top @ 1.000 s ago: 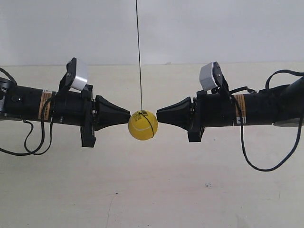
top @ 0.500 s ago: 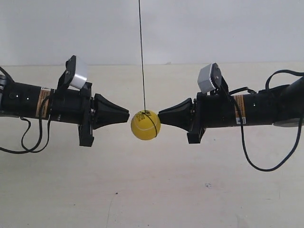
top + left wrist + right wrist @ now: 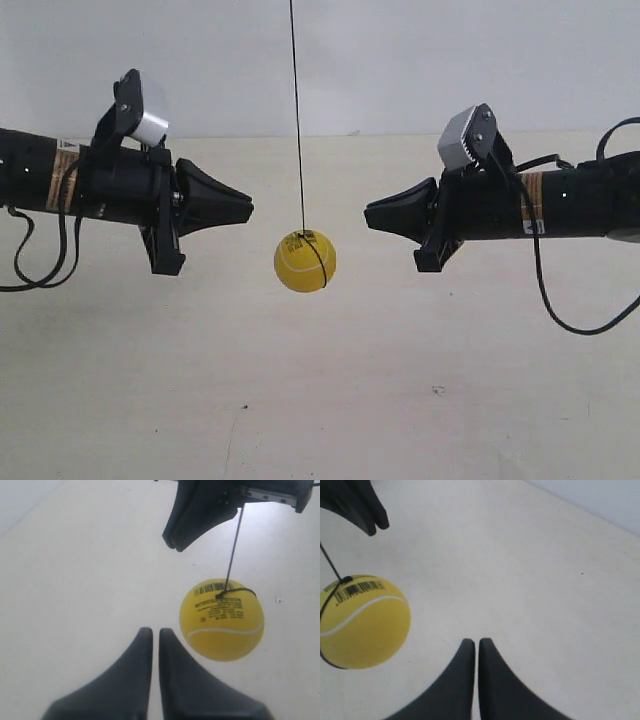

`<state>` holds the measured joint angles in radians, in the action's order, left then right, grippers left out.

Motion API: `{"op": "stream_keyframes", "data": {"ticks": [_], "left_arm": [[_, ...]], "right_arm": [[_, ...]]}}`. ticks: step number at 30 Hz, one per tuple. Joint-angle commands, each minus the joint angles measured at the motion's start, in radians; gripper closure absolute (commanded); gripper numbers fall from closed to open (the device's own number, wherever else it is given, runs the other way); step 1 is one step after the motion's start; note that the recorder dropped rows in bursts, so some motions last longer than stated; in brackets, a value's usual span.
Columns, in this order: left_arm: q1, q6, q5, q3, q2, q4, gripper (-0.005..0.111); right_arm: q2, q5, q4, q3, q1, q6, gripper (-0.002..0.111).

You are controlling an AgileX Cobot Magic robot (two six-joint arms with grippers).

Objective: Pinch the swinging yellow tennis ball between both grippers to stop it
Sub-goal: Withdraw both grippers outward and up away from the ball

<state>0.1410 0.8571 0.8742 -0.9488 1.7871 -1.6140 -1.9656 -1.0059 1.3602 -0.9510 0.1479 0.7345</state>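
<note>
The yellow tennis ball point(image 3: 305, 261) hangs on a thin dark string point(image 3: 297, 110), free in the gap between the two black grippers and a little lower than their tips. The gripper of the arm at the exterior view's left point(image 3: 250, 210) and the gripper of the arm at the exterior view's right point(image 3: 367, 213) point at each other, both apart from the ball. In the left wrist view my left gripper point(image 3: 151, 630) is shut and empty, the ball point(image 3: 221, 619) beside it. My right gripper point(image 3: 473, 641) is shut too, the ball point(image 3: 362, 622) off to one side.
A pale tabletop point(image 3: 330, 400) lies below and a white wall point(image 3: 400, 60) stands behind. Black cables point(image 3: 570, 325) loop down from both arms. Each wrist view shows the opposite gripper's black tip point(image 3: 172, 540) point(image 3: 375, 525) beyond the ball.
Both grippers have drawn back outward from the ball's sides, and the left one has risen. The ball now hangs untouched, slightly right of where it was a second ago.
</note>
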Motion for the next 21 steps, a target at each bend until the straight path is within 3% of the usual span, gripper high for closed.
{"op": "stream_keyframes", "data": {"ticks": [1, 13, 16, 21], "left_arm": [[0.008, 0.088, -0.106, 0.015, -0.107, -0.055, 0.102], [0.008, 0.271, -0.41, 0.098, -0.612, -0.041, 0.102], [0.008, 0.36, -0.437, 0.125, -0.771, -0.027, 0.102], [0.008, 0.305, -0.462, 0.185, -1.052, 0.086, 0.102]], "right_arm": [[0.069, 0.016, 0.053, -0.003, -0.008, 0.017, 0.108], [0.41, 0.212, 0.094, -0.003, -0.008, 0.188, 0.108], [0.536, 0.228, 0.144, -0.003, -0.008, 0.274, 0.108], [0.775, 0.23, 0.205, -0.003, -0.008, 0.383, 0.108]]}}
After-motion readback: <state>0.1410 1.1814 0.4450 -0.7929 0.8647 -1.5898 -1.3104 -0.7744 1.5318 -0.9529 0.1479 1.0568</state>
